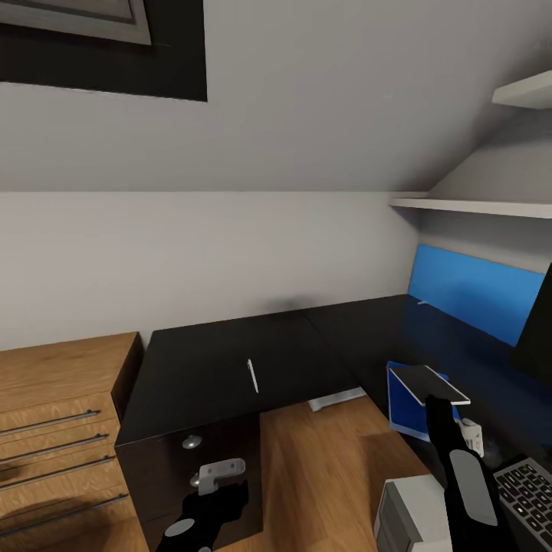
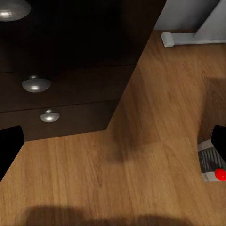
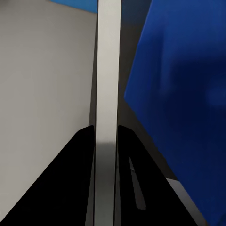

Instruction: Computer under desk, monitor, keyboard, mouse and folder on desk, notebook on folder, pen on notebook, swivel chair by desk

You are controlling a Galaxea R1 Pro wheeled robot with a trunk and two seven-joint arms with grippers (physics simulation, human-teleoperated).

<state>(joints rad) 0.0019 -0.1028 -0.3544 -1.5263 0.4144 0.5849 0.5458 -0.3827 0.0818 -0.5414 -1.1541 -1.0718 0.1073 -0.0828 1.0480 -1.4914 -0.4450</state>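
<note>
The black desk [image 1: 207,376] runs along the wall and turns at the right. On its top lies the pale pen [image 1: 251,376]. The blue folder [image 1: 405,410] lies flat on the right wing. Just above it hangs the thin grey notebook [image 1: 426,383], with my right gripper [image 1: 439,402] shut on its near edge. In the right wrist view the notebook [image 3: 106,70] stands edge-on between the fingers [image 3: 77,155], beside the folder [image 3: 183,94]. The keyboard [image 1: 529,491] and the monitor [image 1: 538,322] are at the right edge. My left gripper [image 1: 222,491] hangs open before the drawer unit [image 2: 66,89].
A low light-wood cabinet [image 1: 54,414] stands left of the desk. The grey computer [image 1: 410,514] sits on the wood floor under the desk wing, also at the edge of the left wrist view [image 2: 212,165]. A blue panel [image 1: 475,295] and white shelves [image 1: 475,205] line the right wall.
</note>
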